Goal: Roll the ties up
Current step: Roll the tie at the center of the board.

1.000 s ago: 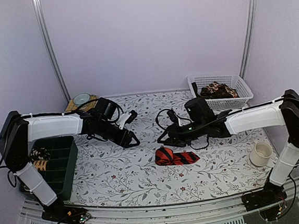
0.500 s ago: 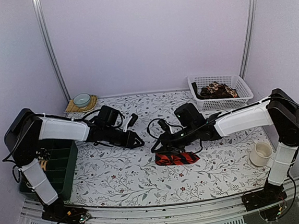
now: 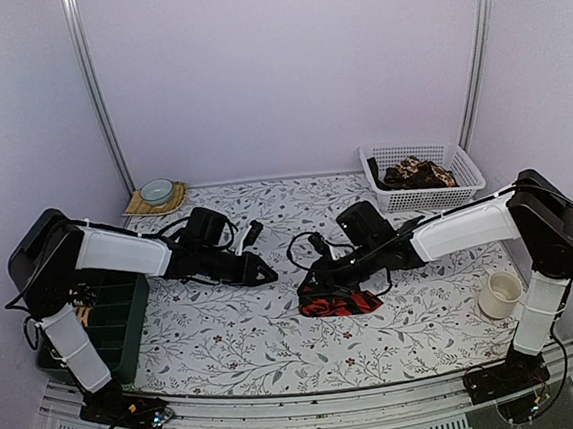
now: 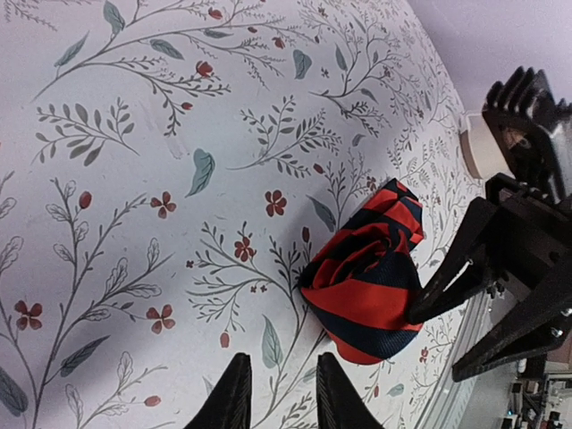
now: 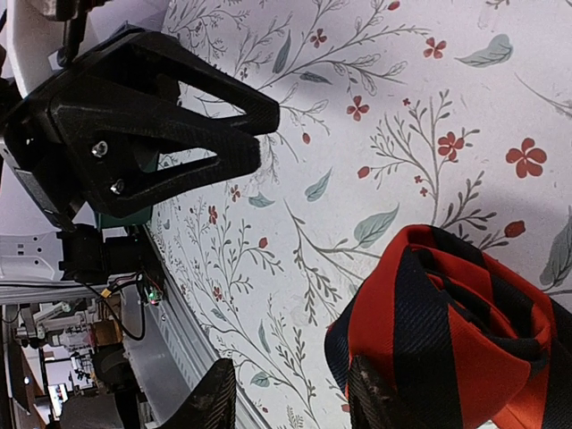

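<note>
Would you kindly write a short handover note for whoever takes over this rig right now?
Left gripper: narrowly open, empty, aimed at the red striped tie.
Right gripper: open, one finger touching that tie, not gripping.
Tie lies loosely bunched on the table; more ties sit in the white basket.
Done, apparently: two coils in the green tray.
Left: roll this tie, then the basket's.
</note>
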You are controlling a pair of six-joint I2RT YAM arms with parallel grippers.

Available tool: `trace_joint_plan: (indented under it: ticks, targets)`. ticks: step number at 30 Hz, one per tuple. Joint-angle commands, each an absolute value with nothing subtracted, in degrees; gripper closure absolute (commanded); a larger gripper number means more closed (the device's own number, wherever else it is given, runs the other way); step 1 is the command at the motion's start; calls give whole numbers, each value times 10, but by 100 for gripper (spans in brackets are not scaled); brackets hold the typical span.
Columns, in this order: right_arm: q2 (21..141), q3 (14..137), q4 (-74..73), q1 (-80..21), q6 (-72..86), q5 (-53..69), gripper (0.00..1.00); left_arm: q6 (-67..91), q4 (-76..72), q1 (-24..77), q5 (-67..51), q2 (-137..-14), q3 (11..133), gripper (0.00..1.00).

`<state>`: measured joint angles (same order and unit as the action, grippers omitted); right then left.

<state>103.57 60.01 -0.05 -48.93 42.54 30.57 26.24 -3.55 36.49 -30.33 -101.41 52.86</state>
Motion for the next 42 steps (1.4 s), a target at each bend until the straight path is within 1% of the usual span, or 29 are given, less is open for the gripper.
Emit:
trace_joint_plan:
  ticks: [1, 11, 16, 22, 26, 27, 28, 33, 37, 39, 40, 42]
  targets:
    - [1054, 578, -13, -477, 412, 293, 57, 276, -58, 370, -318, -1022, 521, 75]
    - [1026, 536, -3, -461, 410, 293, 58, 297, -83, 393, -339, -1040, 525, 76]
    - [1014, 509, 18, -441, 418, 309, 58, 253, -85, 402, -331, -1038, 531, 57]
    - [1022, 477, 64, -416, 431, 348, 58, 164, -65, 405, -324, -1034, 555, 27]
    - [1025, 460, 99, -402, 452, 377, 58, 95, -36, 408, -319, -1037, 573, 11]
    - [1024, 456, 100, -401, 453, 379, 59, 75, -29, 409, -317, -1035, 576, 5]
    - [1023, 455, 102, -400, 453, 380, 59, 51, -20, 411, -315, -1033, 579, 1]
    - [1026, 444, 118, -386, 456, 398, 59, -95, 26, 426, -292, -1029, 603, 0]
    - [1033, 444, 129, -380, 457, 410, 58, -170, 51, 430, -295, -1050, 634, 0]
    - [1039, 442, 135, -376, 459, 417, 59, -190, 49, 433, -319, -1064, 649, 0]
    - [1040, 441, 138, -374, 461, 419, 59, -176, 48, 433, -323, -1075, 659, 0]
    - [1042, 436, 150, -371, 467, 427, 59, -134, 92, 427, -344, -1111, 703, 0]
